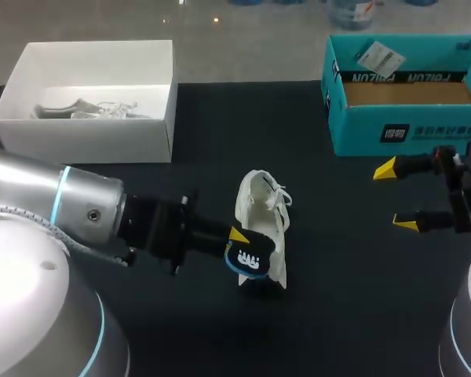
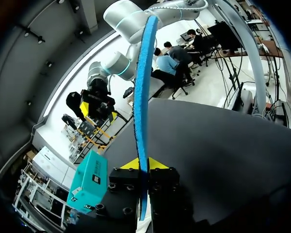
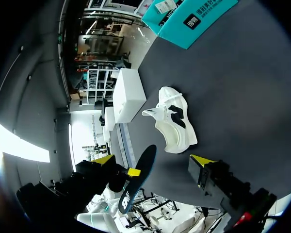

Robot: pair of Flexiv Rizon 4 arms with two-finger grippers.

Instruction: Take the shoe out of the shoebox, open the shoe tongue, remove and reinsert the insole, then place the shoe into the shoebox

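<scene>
A white lace-up sports shoe (image 1: 261, 206) sits near the middle of the black counter (image 1: 353, 298), outside both boxes, with its laces loose and its opening showing dark in the right wrist view. Held well above the counter and clear of the shoe is a dark foam insole with a bright blue edge (image 1: 253, 261). It is out of the shoe and clenched between the yellow-tipped fingers of the left gripper (image 1: 239, 245). The left wrist view shows the insole edge-on, as a thin blue strip rising from between the two fingers. The step in hand looks like the insole part of the task: removal done, reinsertion not yet done. The next move probably calls for lining the insole's toe end up with the shoe's opening and sliding it in flat, likely with the shoe steadied so it does not skid. The left arm comes in low from the counter's left edge, its wrist roughly level and pointing toward the middle. The right gripper (image 1: 394, 196) hovers near the right edge, well apart from the shoe, its fingers spread and grasping nothing. An open teal cardboard shoebox (image 1: 408, 129) stands at the far right corner. An open white box (image 1: 102, 141) at the far left corner holds another pale shoe (image 1: 86, 110).
</scene>
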